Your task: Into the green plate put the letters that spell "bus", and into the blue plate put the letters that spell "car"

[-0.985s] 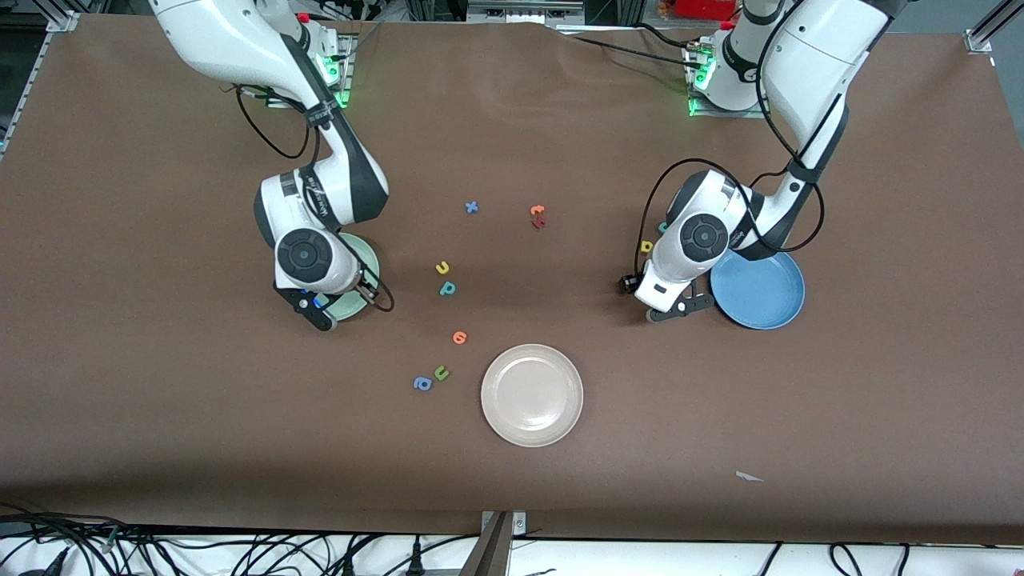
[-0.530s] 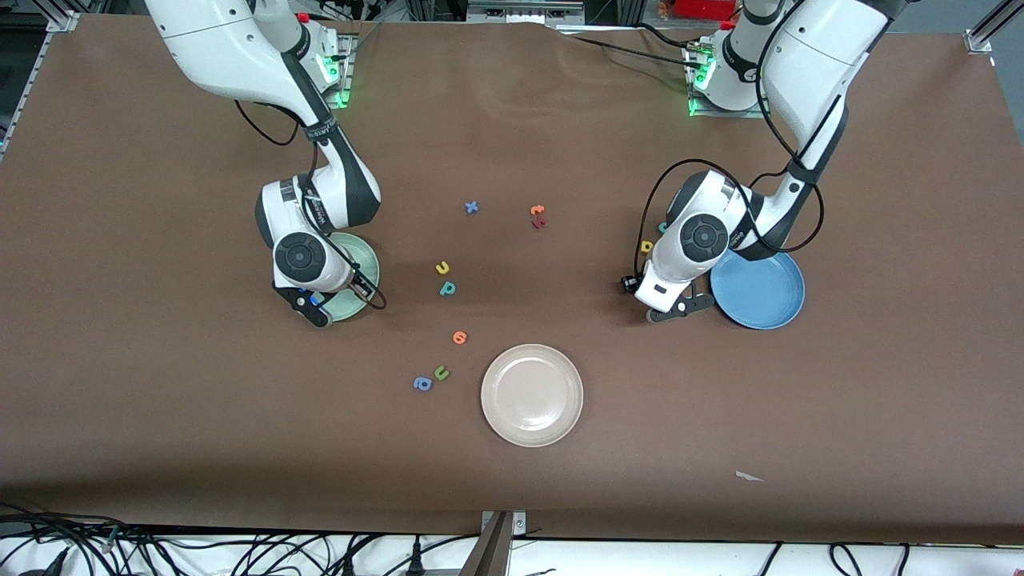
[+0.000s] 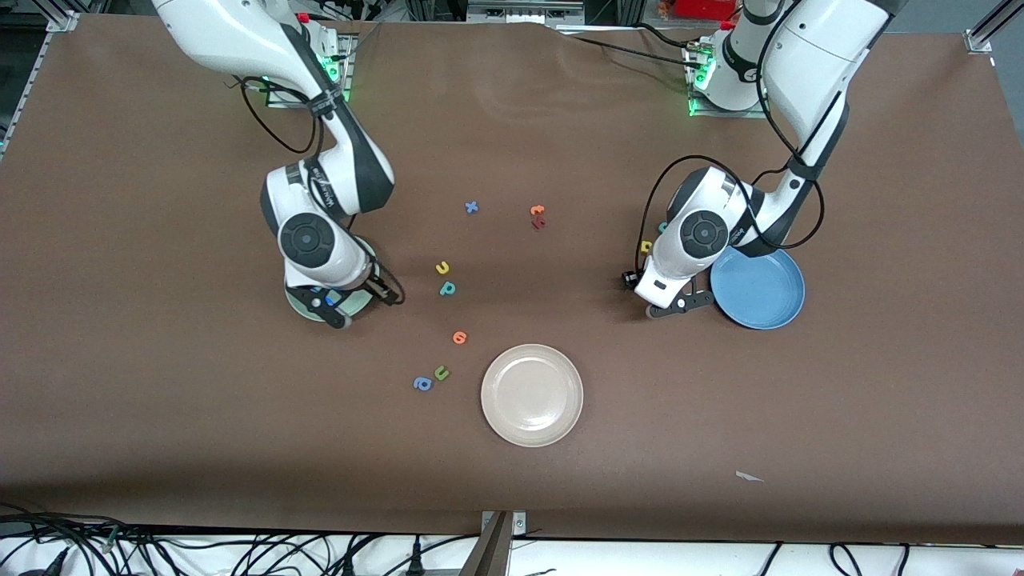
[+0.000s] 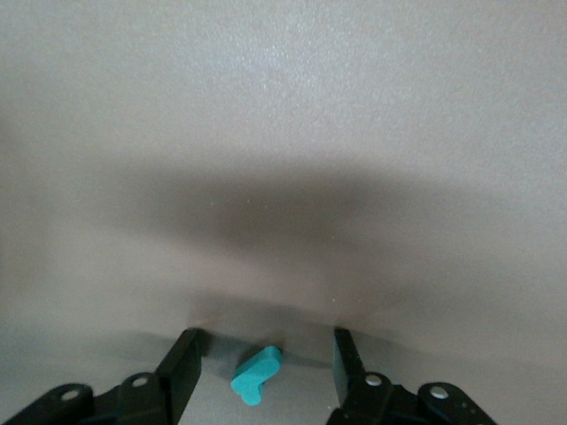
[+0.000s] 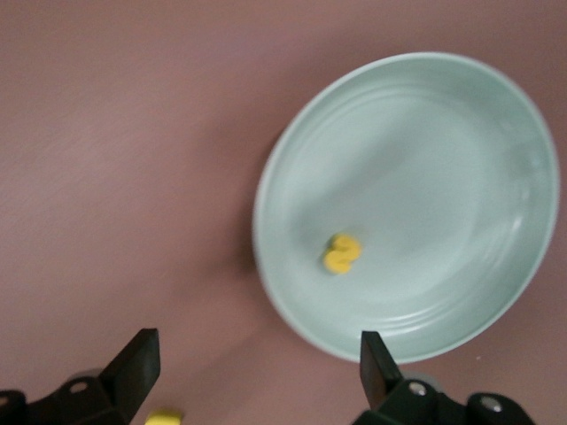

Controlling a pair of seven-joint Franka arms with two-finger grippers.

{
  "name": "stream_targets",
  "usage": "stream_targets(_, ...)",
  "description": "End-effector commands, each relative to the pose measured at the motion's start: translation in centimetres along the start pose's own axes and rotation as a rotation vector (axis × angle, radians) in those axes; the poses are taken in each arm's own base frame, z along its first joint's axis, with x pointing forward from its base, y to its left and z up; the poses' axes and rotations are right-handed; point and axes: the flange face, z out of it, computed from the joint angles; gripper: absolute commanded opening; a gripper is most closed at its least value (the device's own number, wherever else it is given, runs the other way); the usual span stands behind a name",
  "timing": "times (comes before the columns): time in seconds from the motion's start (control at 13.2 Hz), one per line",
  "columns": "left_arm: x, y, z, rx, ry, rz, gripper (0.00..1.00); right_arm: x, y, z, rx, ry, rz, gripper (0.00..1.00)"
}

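With only a small yellow foam s (image 5: pixel 341 253) lying in the round mint-green plate (image 5: pixel 461 115), the spread right gripper (image 5: pixel 257 372) is hovering above it while the left gripper (image 4: pixel 264 354), also spread, is straddling a teal foam letter (image 4: pixel 257 374).

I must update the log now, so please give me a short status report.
Right tool open over green plate; yellow s lies in it. Left tool astride small teal letter beside blue plate, not gripped. Nothing in the way.

Green plate (image 5: pixel 496 292), left of frame: yellow s (image 5: pixel 341 253) flat inside. Blue plate (image 3: pixel 772 300), right of frame. Yellow u (image 3: pixel 442 268), teal p (image 3: pixel 448 289) mid-frame on table.
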Motion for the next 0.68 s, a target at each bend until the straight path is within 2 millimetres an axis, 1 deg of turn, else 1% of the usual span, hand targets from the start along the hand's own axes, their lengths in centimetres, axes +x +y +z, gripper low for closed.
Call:
stream_targets(0.0, -0.9, -0.7, -0.1, 0.024, 0.009, 0.033, 0.55, -2.5, -3.1, 0.0, 0.031, -0.033, -0.097, 1.0)
stream_targets(0.08, -0.9, -0.7, -0.1, 0.024, 0.009, 0.032, 0.47, -2.0, -3.7, -0.2, 0.041, -0.031, -0.074, 1.0)
stream_targets(0.15, -0.9, -0.7, -0.1, 0.024, 0.008, 0.032, 0.43, -2.1, -4.1, 0.6, 0.043, -0.036, -0.076, 1.0)
stream_targets(0.3, -1.0, -0.7, 0.0, 0.024, 0.007, 0.031, 0.41, -2.4, -7.2, 0.7, 0.073, -0.022, -0.114, 1.0)
stream_targets(0.38, -1.0, -0.7, 0.1, 0.025, 0.006, 0.031, 0.38, -3.1, -7.9, 1.8, 0.069, -0.025, -0.125, 0.98)
stream_targets(0.45, -1.1, -0.7, 0.1, 0.026, 0.005, 0.032, 0.37, -4.9, -9.3, 2.9, 0.074, -0.012, -0.158, 0.84)
stream_targets(0.53, -1.1, -0.7, 0.1, 0.026, 0.005, 0.032, 0.34, -5.9, -10.0, 3.4, 0.09, 0.001, -0.17, 0.75)
stream_targets(0.61, -1.1, -0.6, 0.2, 0.026, 0.004, 0.031, 0.33, -6.1, -10.2, 3.7, 0.103, 0.01, -0.172, 0.67)
